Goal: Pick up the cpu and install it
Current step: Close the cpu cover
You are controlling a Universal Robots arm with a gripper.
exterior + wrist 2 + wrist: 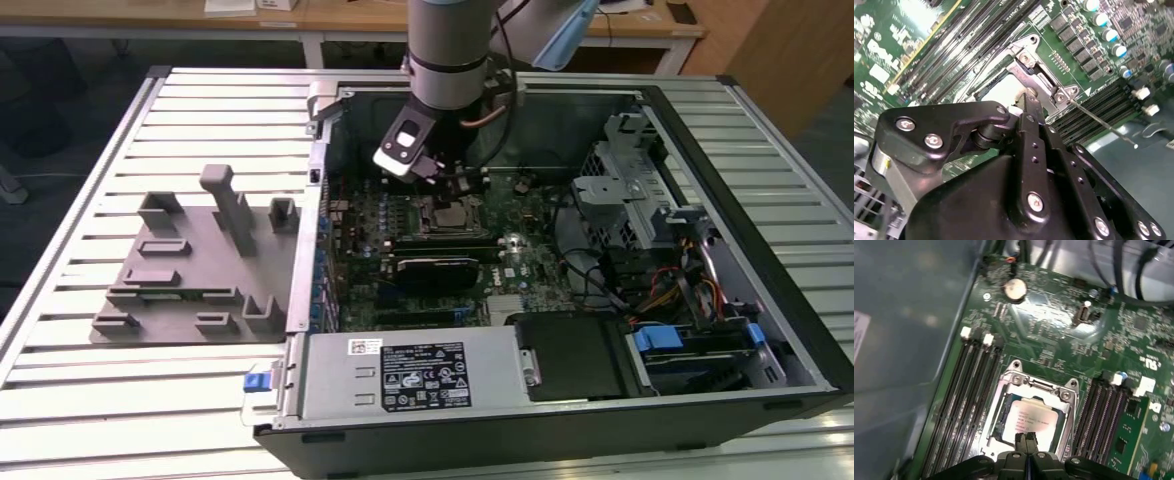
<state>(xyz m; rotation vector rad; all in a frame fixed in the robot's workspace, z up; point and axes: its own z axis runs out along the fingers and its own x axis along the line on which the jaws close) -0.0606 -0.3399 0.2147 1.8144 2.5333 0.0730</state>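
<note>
As the first wrist view shows, the hand (1026,437), pressed together, perhaps touches the cpu (1035,417).

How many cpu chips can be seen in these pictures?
1. The cpu lies in the socket on the motherboard, just beneath the shut gripper, which covers part of it.

Probably a lab: open computer case (534,440) on a slatted metal table (80,400), wooden desks (334,15) behind.

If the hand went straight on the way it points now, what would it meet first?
Most likely the small square silvery-topped cpu lying in the metal-framed socket; the hand hangs directly above it, but the gap is hard to judge.
</note>
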